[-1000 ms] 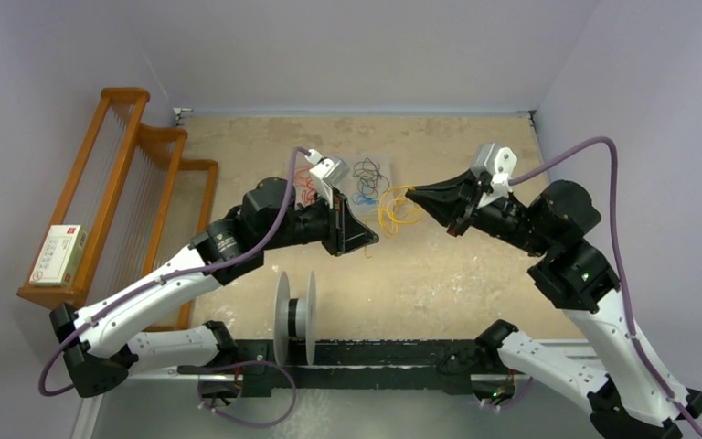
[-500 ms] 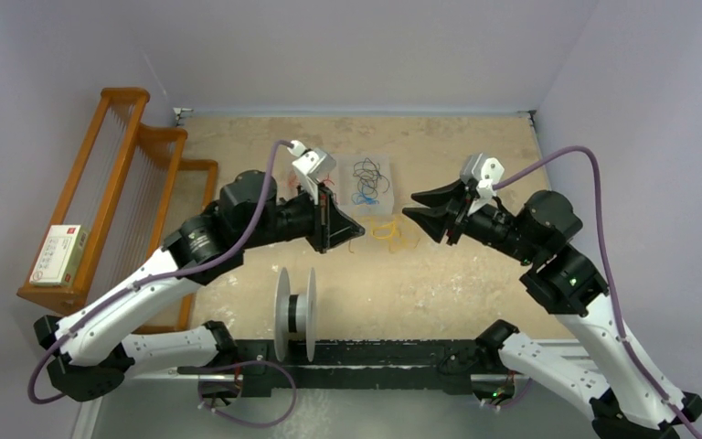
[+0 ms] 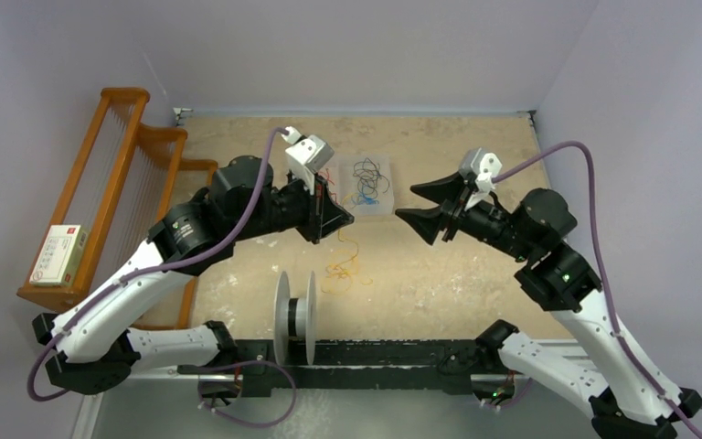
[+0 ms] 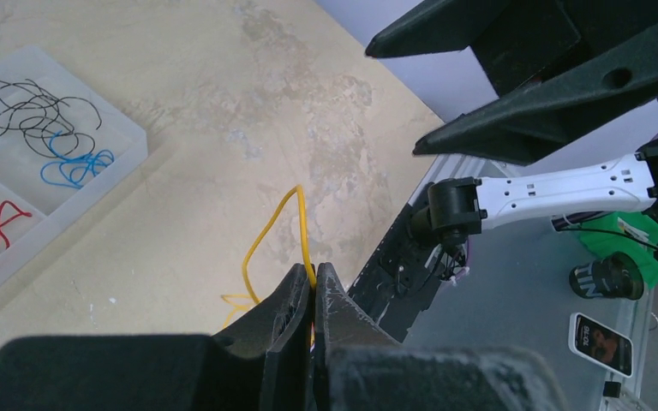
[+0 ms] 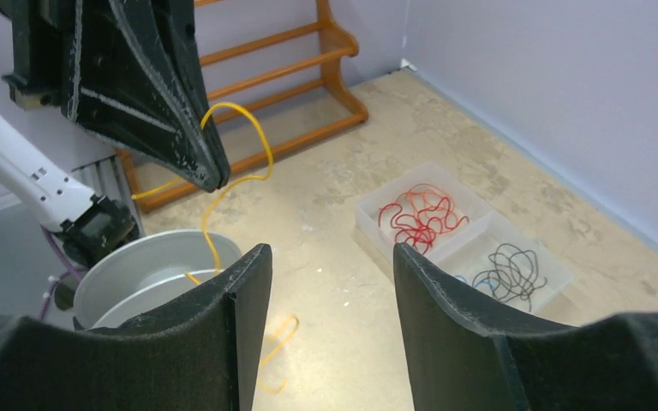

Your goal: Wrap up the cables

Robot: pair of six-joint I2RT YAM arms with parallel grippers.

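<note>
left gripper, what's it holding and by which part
The left gripper pinches a yellow cable between its shut tips, at a loop near the cable's top; the rest dangles. The right gripper is open, holding nothing.

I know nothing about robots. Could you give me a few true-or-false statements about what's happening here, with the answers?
1. The left gripper pinches a yellow cable. True.
2. The right gripper is shut on that cable too. False: its jaws stand open and hold nothing.
3. The red wires lie in the tray. True.
4. The yellow cable is wound on the spool. False: it hangs loose from the left gripper, not wound on anything.
</note>
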